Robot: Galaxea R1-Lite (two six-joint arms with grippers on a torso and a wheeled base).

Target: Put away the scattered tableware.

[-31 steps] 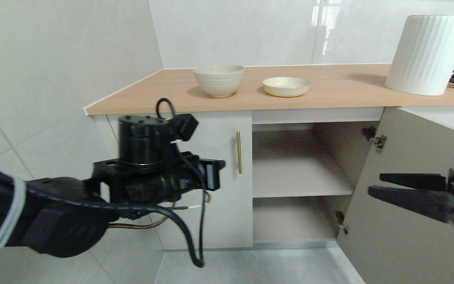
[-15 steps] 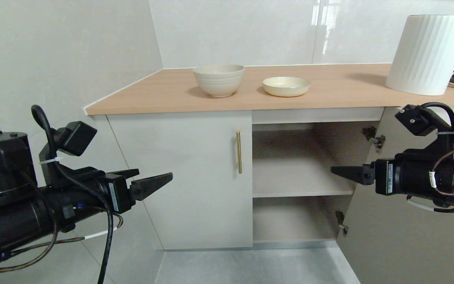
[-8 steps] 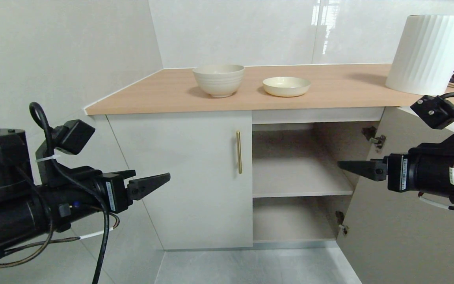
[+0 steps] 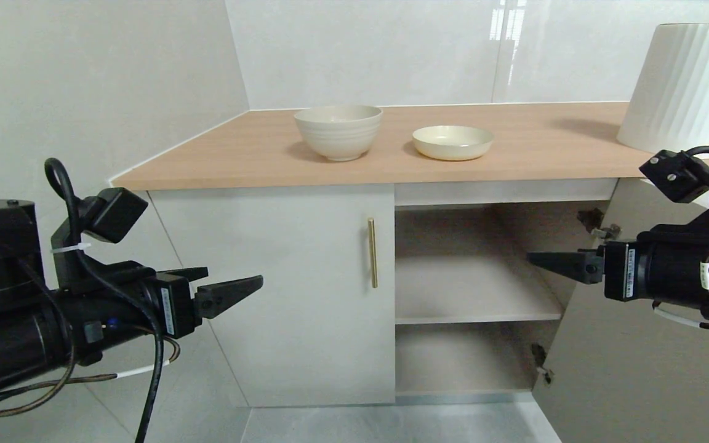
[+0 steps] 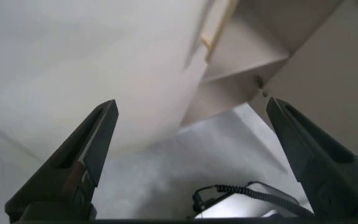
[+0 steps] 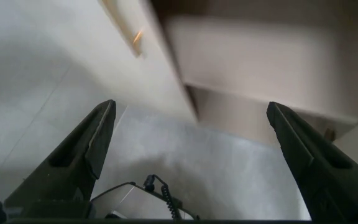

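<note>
Bowl [image 4: 338, 131], dish [image 4: 453, 142] unmoved | camera shifted | left gripper [image 5: 191, 102], right gripper [image 6: 191, 104]: fingers wide

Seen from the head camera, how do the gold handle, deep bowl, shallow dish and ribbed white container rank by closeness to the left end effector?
From the left end effector:
1. gold handle, on the door
2. deep bowl, on the counter
3. shallow dish, beside it
4. ribbed white container, far right
</note>
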